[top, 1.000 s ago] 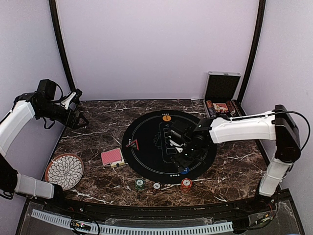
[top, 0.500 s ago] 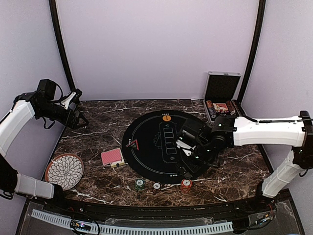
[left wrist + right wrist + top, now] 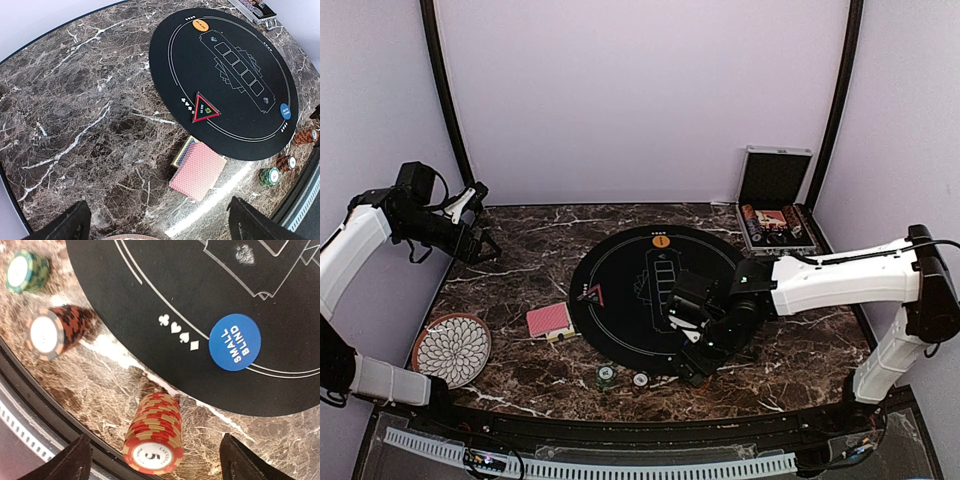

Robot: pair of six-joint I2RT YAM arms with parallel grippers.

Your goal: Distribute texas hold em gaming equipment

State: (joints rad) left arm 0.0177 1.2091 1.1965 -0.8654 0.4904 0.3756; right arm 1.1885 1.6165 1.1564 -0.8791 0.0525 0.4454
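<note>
mat (image 3: 175,75): round, black | table (image 3: 75,100): veined marble | chip stack (image 3: 154,432): striped cylinder

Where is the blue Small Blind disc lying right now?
In the right wrist view, the blue disc lies just inside the near rim of the black mat, beside the printed suit symbols, with the red chip stack nearest, off the mat.

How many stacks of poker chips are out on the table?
3, in a row beside the black mat: a green stack, an orange-and-black stack, a red stack marked 5. The case may hide more.
</note>
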